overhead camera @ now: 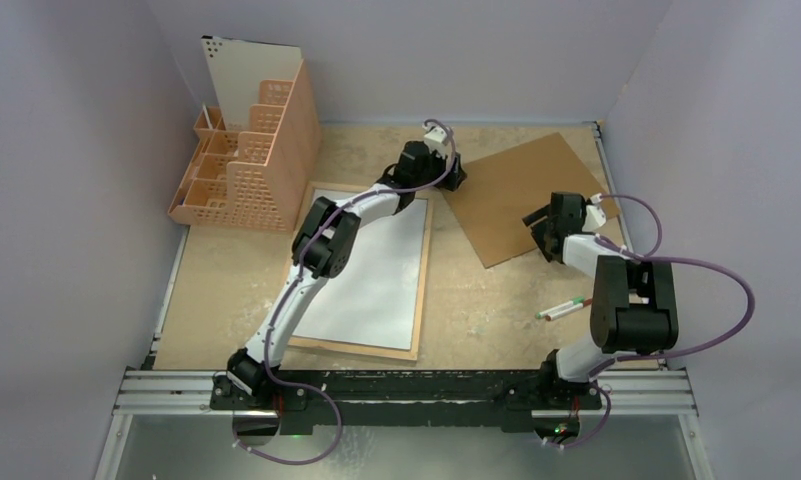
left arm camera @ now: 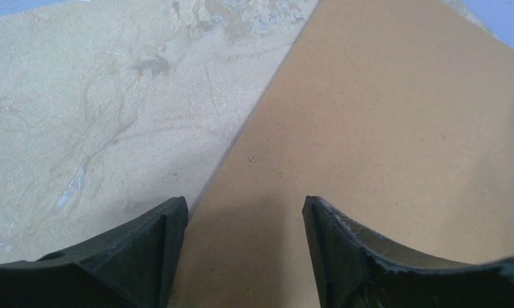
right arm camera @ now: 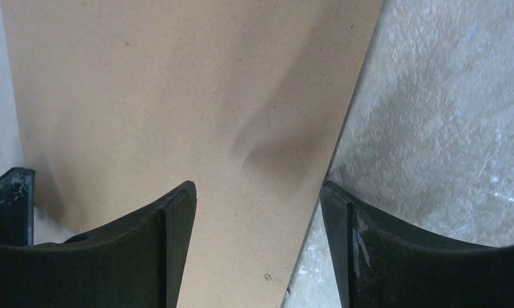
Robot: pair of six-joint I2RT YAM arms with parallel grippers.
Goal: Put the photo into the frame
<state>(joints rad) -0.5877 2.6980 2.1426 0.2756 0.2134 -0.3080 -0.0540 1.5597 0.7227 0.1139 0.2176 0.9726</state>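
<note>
The frame [overhead camera: 423, 262] lies flat at the table's middle left, its light wood rim facing up. Inside the rim is a white sheet, the photo [overhead camera: 376, 275] with its plain reverse up, partly hidden by the left arm. A brown hardboard sheet [overhead camera: 526, 195] lies askew at the back right. My left gripper [overhead camera: 453, 180] [left arm camera: 246, 205] is open over that sheet's [left arm camera: 382, 128] left edge. My right gripper [overhead camera: 538, 222] [right arm camera: 258, 186] is open over the sheet's [right arm camera: 177, 96] near edge. Nothing sits between either pair of fingers.
An orange plastic organiser [overhead camera: 246, 165] stands at the back left with a white perforated board [overhead camera: 246, 80] leaning in it. Two pens [overhead camera: 566, 308] lie by the right arm. Grey walls close in the left, back and right sides.
</note>
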